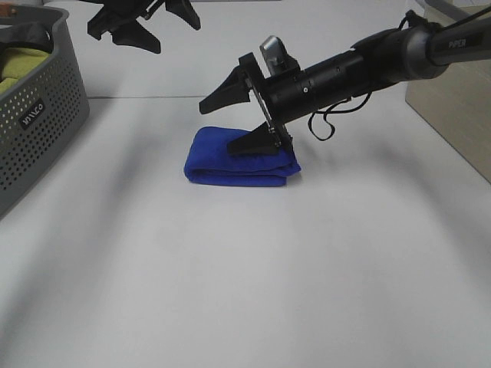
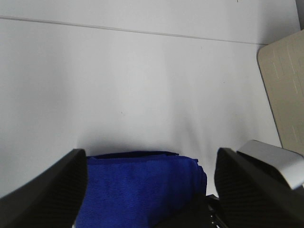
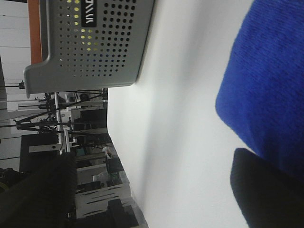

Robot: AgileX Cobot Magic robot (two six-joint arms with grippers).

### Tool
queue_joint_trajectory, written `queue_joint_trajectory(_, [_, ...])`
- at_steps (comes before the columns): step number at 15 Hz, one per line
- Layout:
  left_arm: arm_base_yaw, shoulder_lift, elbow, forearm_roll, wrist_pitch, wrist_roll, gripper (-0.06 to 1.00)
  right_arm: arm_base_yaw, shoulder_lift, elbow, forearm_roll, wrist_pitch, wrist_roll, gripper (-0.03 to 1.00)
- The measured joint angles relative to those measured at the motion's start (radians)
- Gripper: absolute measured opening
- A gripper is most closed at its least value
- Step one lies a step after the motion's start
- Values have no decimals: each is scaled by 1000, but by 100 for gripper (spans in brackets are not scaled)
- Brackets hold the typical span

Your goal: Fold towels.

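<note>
Royal-blue plush microfibre towel (image 1: 239,159) sits folded into a thick compact bundle mid-way across the white tabletop (image 1: 230,291), well apart from the grey perforated plastic basket (image 1: 38,115). Right gripper (image 1: 239,115) has jaws spread wide, lower finger hovering above the bundle's top; left gripper (image 1: 142,27) hangs raised at the far edge, jaws apart, holding nothing. Likely light, limp, grippy: pinch all layers at the rounded fold edge or they'll splay.

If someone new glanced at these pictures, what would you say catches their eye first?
The royal-blue towel, folded into a compact bundle mid-table, stands out against the white table. The right gripper is over it, jaws open, its lower finger clear of the cloth. A grey perforated basket sits at the left edge.
</note>
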Motion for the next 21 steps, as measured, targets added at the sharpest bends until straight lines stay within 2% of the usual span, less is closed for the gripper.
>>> queue_joint_trajectory(5, [0,0,0,0,27,0,71,-41,55,0,13,-1,-9,82])
queue_joint_trajectory(8, [0,0,0,4,28,0,71,-78,55,0,49,62,-10,82])
queue_joint_trajectory(10, [0,0,0,6,30,0,71,-96,54,0,42,64,-11,82])
queue_joint_trajectory(13, [0,-14,0,31,34,49,71,-110,54,0,-27,67,-10,82])
queue_joint_trajectory(18, [0,-127,0,161,140,79,71,-138,-54,0,-102,68,19,82])
queue_joint_trajectory(20, [0,-174,0,209,199,79,71,-139,-148,0,-197,69,81,82])
queue_joint_trajectory(21, [0,-226,0,263,237,79,71,-139,-253,0,-334,69,167,82])
